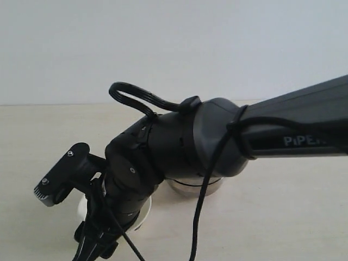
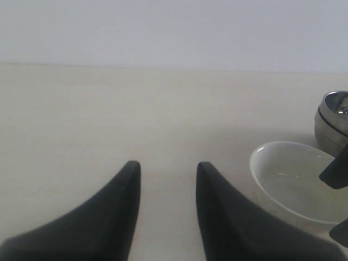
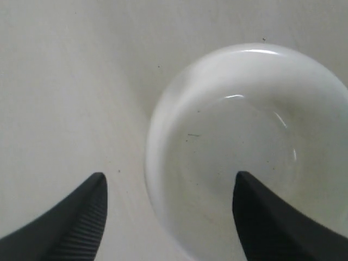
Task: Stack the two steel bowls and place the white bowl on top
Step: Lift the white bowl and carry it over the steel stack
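The white bowl (image 3: 244,147) sits upright on the table, right under my right gripper (image 3: 169,176). That gripper is open and straddles the near rim, one finger outside the bowl and one over its inside, touching nothing. In the exterior view the right gripper (image 1: 95,246) points down at the lower left, over the white bowl (image 1: 144,213). Behind the arm shows part of the steel bowls (image 1: 196,188). From the left wrist view the steel bowls (image 2: 333,119) look nested, just beyond the white bowl (image 2: 293,182). My left gripper (image 2: 166,166) is open over bare table.
The right arm (image 1: 244,136) reaches across the middle and hides much of the table (image 1: 283,217). Pale tabletop (image 2: 136,109) stretches in front of the left gripper to a plain wall.
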You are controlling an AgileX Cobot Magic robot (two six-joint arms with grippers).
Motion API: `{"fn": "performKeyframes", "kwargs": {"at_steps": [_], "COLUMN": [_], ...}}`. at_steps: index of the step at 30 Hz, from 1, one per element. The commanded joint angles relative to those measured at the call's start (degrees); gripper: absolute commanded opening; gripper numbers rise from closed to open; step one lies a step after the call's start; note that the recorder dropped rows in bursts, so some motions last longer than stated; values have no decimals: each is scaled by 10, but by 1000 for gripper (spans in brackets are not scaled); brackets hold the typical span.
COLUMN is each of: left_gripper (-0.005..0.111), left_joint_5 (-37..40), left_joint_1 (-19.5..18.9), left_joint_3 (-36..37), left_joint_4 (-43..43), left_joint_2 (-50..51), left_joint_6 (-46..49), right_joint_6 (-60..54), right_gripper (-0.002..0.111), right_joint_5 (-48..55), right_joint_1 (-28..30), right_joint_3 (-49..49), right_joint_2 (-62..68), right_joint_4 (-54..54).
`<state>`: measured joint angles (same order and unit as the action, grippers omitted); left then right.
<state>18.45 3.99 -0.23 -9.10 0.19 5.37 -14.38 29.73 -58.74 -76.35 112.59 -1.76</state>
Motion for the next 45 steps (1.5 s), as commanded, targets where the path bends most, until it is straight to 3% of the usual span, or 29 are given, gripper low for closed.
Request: {"fn": "performKeyframes", "kwargs": {"at_steps": [1,14,17,21,37,45], "left_gripper": [32,32,32,32,32,32], "left_joint_5": [-4,-4,-4,-4,-4,-4], "left_joint_1": [-2,-2,-2,-2,-2,-2], "left_joint_3": [2,2,2,2,2,2], "left_joint_4": [-1,-1,-1,-1,-1,-1], "left_joint_2": [-2,-2,-2,-2,-2,-2], "left_joint_6": [2,2,2,2,2,2], "right_joint_6": [1,-23,-36,-46,-96,5], "right_gripper": [59,58,41,-1,0,0], "right_joint_5": [-9,-38,-31,-27,-6,23], "right_joint_1": [-1,-1,-1,-1,-52,-51], "right_joint_3": [-3,-3,-3,-3,-3,-3], "right_joint_2": [15,46,46,46,-28,-115], "right_joint_4": [7,13,13,13,41,153]}}
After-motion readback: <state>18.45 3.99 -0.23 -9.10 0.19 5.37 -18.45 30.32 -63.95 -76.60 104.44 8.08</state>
